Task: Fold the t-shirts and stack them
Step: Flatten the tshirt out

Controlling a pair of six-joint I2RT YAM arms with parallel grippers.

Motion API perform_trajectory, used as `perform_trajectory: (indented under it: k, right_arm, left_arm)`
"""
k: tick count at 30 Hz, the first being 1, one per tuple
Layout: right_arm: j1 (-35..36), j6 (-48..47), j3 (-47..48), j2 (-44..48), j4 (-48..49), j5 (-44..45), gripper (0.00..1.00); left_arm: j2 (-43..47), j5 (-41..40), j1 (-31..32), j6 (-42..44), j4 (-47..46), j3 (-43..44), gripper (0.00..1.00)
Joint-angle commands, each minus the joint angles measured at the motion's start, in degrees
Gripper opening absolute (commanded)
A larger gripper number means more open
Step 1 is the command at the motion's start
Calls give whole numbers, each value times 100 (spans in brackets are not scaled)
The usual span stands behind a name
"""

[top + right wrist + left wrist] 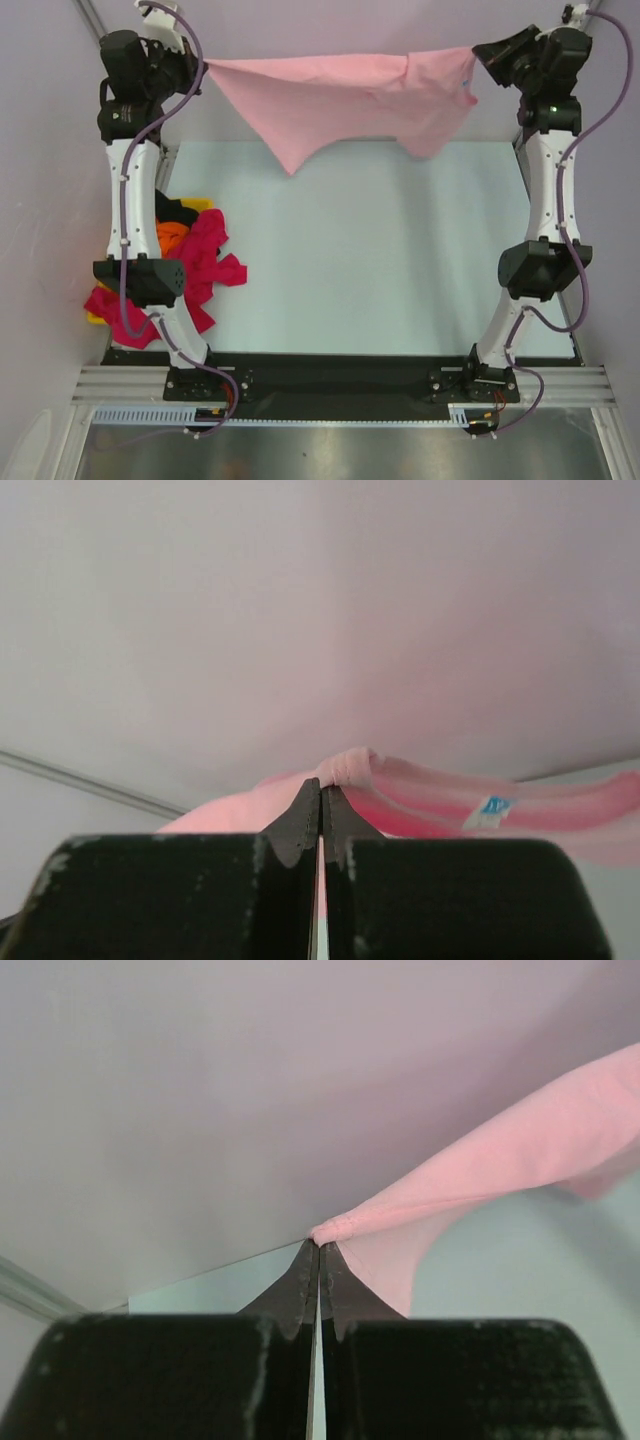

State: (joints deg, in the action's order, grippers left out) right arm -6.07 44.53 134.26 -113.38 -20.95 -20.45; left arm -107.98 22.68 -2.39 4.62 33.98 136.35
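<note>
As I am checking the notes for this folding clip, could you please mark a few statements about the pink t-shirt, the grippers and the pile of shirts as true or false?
1. The left gripper and the right gripper are both shut on the pink t-shirt. True.
2. The pink t-shirt lies flat on the table. False: it hangs stretched between the two grippers.
3. The pile of other shirts lies beside the left arm. True.
4. The pile holds a green shirt. False: magenta-red, orange and black cloth show.
5. A blue label shows on the pink t-shirt in the right wrist view. True.
</note>
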Motion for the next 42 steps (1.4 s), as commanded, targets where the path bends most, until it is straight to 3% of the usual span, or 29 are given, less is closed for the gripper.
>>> perform_trajectory:
  k: [1, 7, 14, 21, 26, 33, 38, 42]
  right_arm:
    - [-202, 48, -231, 763, 3, 58, 0]
    - [-176, -682, -2279, 2886, 91, 901, 0]
    - [-211, -1306, -3915, 5024, -611, 1877, 0]
    - [-211, -1123, -4390, 5590, -1771, 1826, 0]
    - [-158, -841, -5293, 5389, -1360, 1658, 0]
    - [351, -621, -6588, 4125, 660, 2501, 0]
    - [492, -296, -6044, 2098, 1530, 2607, 0]
    - [554, -287, -5043, 715, 1454, 2476, 0]
  left_arm:
    - [400, 105, -51, -172, -68, 75, 0]
    - [1261, 70, -60, 284, 785, -82, 0]
    - [2448, -53, -60, 803, 1751, -1091, 0]
    - [2923, -141, -60, 786, 1955, -1689, 0]
    - [2530, 61, -51, 637, 1421, -2323, 0]
    - [1238, -272, 195, 426, -3, -3291, 0]
    - [-255, -527, 354, 74, -216, -2082, 0]
    - [-1179, -817, 415, 21, -453, -1411, 0]
